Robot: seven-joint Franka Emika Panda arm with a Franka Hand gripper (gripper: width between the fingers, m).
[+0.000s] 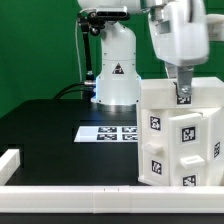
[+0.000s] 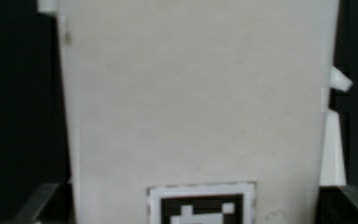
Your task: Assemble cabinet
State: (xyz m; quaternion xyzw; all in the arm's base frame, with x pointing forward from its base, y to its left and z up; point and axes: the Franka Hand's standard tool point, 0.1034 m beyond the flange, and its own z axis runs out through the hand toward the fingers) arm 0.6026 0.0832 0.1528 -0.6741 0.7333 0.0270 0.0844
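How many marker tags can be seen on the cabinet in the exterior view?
6 tags show on the cabinet: at the top by the pincer, upper front, the large middle one, right edge, and two low down. Others may be hidden behind it.

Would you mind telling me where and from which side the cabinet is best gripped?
Probably by its top edge, from above. The cabinet stands upright, a tall box too broad across its tagged faces for a two-finger pincer, while the upper edge looks thin enough to span. The pincer is already at that edge; whether it is closed cannot be told.

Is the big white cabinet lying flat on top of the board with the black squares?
No, the cabinet stands upright on the black table at the exterior view's right, beside the marker board, not on top of it.
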